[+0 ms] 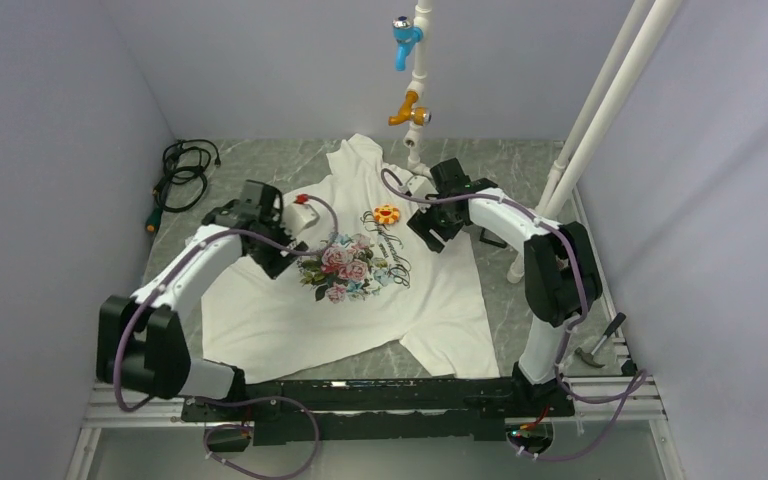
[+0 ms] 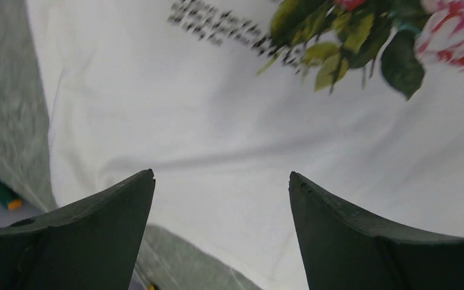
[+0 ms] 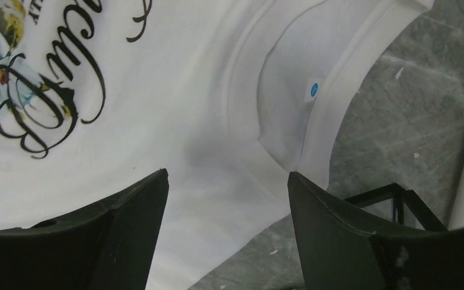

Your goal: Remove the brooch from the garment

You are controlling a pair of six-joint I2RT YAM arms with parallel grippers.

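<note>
The white T-shirt (image 1: pixel 360 290) lies spread flat on the grey table, its rose print (image 1: pixel 345 265) facing up. The orange-yellow flower brooch (image 1: pixel 387 213) sits on the chest just above the print, between my two grippers. My left gripper (image 1: pixel 282 262) is open over the shirt's left side beside the print; its wrist view shows its open fingers (image 2: pixel 220 176) above plain white fabric (image 2: pixel 217 133). My right gripper (image 1: pixel 430 238) is open over the shirt to the right of the brooch; its wrist view shows it (image 3: pixel 226 173) open near the collar (image 3: pixel 314 90). The brooch shows in neither wrist view.
A white pipe (image 1: pixel 418 90) with a blue and an orange valve stands at the back. Slanted white pipes (image 1: pixel 600 100) and a black frame (image 1: pixel 490 237) stand at the right. Black cables (image 1: pixel 182 170) lie at the back left. A hammer (image 1: pixel 600 340) lies at the right edge.
</note>
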